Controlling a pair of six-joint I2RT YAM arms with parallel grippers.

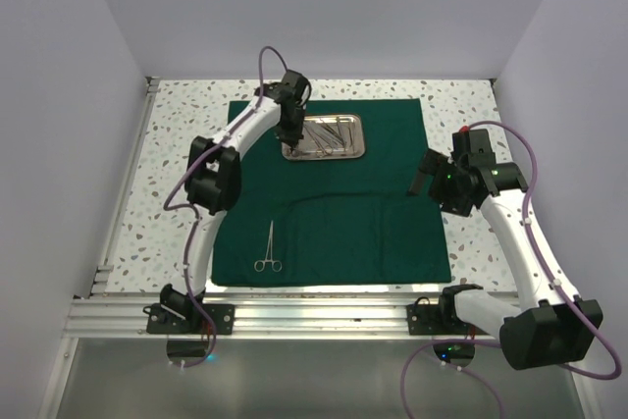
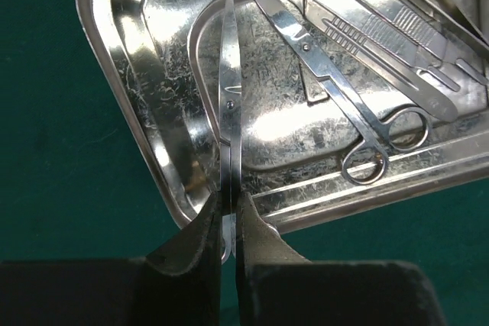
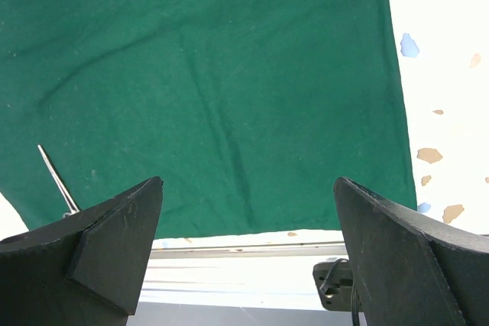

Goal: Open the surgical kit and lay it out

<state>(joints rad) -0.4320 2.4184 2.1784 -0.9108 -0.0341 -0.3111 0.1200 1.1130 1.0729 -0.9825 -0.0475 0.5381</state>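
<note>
Dark green cloth [image 1: 343, 213] spread flat over the speckled bench [image 1: 182, 115]. Far on it, midway from left to right, a shiny steel tray [image 1: 364, 140], long side across. Inside the tray, ring-handled scissors [image 2: 328, 82] lying slantwise beside a flat ridged handle [image 2: 382, 24]; touching or merely close, cannot tell. Left end effector [image 2: 229, 215] over the tray's left end, narrowed hard onto a slim silver instrument [image 2: 229, 74], pinched edge-on between the fingers at the tray's rim. Right end effector [image 3: 246, 182] spread wide, holding nothing, hovering above the cloth's right part. Nearer the arm bases, on the cloth's left half, ring-handled forceps [image 1: 268, 247] lying alone, well apart from the tray.
</note>
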